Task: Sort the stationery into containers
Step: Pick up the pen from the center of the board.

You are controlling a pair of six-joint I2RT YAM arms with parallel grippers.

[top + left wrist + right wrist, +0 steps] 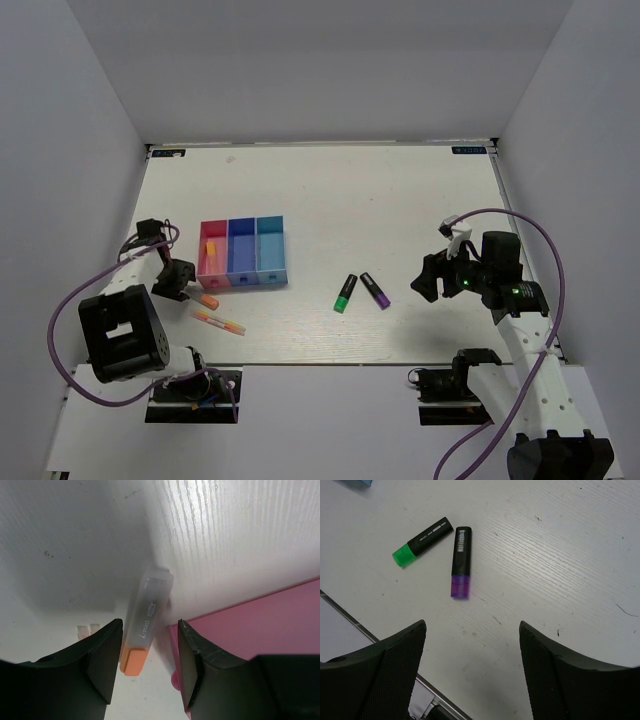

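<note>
Between left fingers (100,660): orange marker (145,625), frosted clear cap, beside pink bin (260,625).

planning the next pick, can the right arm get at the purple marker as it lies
Probably yes: the purple marker lies on open table ahead of the open right gripper, nothing between; the green marker lies close beside it.

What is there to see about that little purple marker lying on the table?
The purple marker is a short, stubby plastic pen: a long black section with a white barcode label, and a shorter translucent purple end. It lies flat on the white table. Its black end sits near the black end of the green marker beside it, the two forming a V, close but seemingly not touching. Nothing grips it.
</note>
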